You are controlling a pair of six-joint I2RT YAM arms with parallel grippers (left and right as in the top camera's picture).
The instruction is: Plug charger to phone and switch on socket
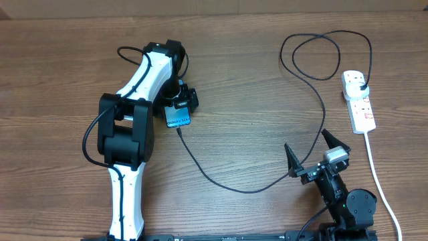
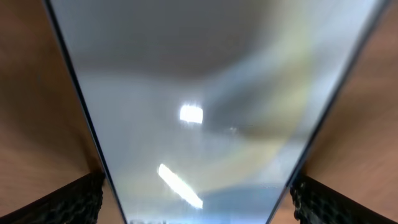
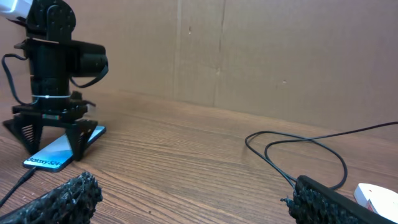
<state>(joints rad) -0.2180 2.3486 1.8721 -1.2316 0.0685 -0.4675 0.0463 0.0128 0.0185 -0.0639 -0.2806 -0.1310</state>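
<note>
The left claw (image 1: pixel 179 106) stands straight down over the slim rectangular phone with dark edges and a lit light-blue screen (image 1: pixel 178 120). The phone lies flat and face up on the brown wood-grain table (image 1: pixel 241 87). The claw's two black ribbed fingers (image 3: pixel 76 138) straddle the phone, one at each long edge. In the left wrist view the glass fills the space between the pads (image 2: pixel 65 202). The pads sit right at the edges, but in this close, blurred view I cannot tell whether they press in or only flank the phone.

The long thin black charger cable (image 1: pixel 227 184) reaches the phone's short edge with its small connector tip (image 1: pixel 180 131), just on the near side of the left claw. From there it sweeps across the table toward the right claw (image 1: pixel 306 140). Seen from above, it passes beneath the gap between that claw's fingers, then loops on the far side of the claw. It ends in a white plug (image 1: pixel 362 86) seated in the far end of the white elongated power strip (image 1: pixel 361 114).

The right claw is released, its fingers spread wide with nothing between them. The power strip lies ahead of this claw and off to its right, well apart from it. The strip's thick white cord (image 1: pixel 381 181) trails back along the claw's right side.
</note>
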